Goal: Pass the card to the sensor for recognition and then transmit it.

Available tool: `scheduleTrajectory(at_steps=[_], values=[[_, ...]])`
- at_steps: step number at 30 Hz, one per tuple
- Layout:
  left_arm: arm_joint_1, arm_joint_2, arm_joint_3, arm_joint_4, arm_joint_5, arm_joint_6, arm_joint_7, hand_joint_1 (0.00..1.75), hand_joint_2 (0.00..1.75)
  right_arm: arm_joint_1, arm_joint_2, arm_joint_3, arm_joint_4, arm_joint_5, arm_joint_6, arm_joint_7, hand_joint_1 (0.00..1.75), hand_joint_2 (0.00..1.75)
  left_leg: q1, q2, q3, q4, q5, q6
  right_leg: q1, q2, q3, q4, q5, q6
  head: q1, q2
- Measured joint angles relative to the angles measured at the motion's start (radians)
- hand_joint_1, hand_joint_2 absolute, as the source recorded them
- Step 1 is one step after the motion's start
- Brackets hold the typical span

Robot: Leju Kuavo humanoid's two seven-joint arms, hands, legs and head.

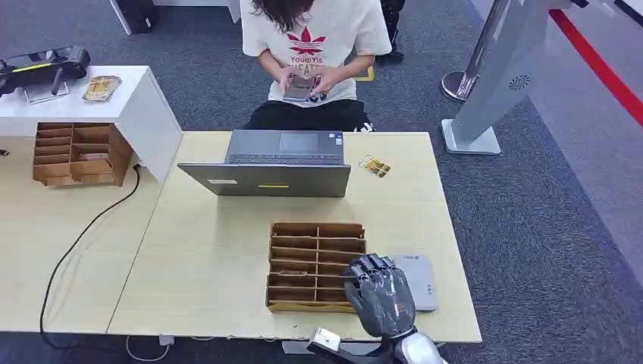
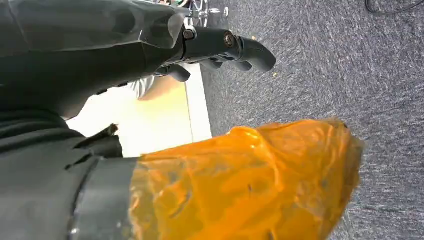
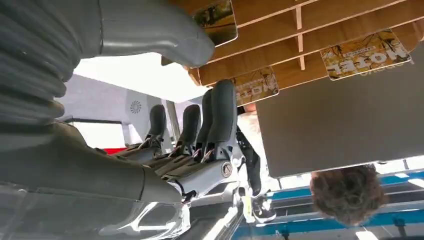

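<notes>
Grey carpet surrounds the pale wooden surface [image 1: 212, 258], where a person sits behind a laptop [image 1: 277, 163] in the upper middle of the head view. Lower middle, the right robot hand [image 1: 381, 294] hovers at the right edge of a slotted wooden card box [image 1: 315, 265], fingers partly curled and grasping nothing. Cards [image 3: 367, 47] lie in the slots; a grey card reader [image 1: 418, 280] sits just right of the box. This looks like the pick-up step: next, pinch one card cleanly. The left robot hand [image 2: 220, 47] hangs over the carpet, fingers open, holding nothing.
</notes>
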Motion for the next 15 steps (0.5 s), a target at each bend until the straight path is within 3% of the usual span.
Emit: scheduleTrajectory(at_steps=[6,15], values=[[0.0,0.0,0.005,0.0,0.0,0.0,0.0,0.0,0.0,-0.006,0.0,0.0,0.01,0.0,0.008,0.004,0.86,1.75,0.0,0.0,0.0,0.0,0.0,0.0,0.0,0.0,0.0,0.0,0.0,0.0,0.0,0.0],[0.0,0.0,0.013,0.0,-0.002,0.0,0.0,0.0,0.0,-0.01,0.0,0.0,0.031,-0.015,0.023,0.006,0.82,1.75,0.0,0.0,0.0,0.0,0.0,0.0,0.0,0.0,0.0,0.0,0.0,0.0,0.0,0.0]])
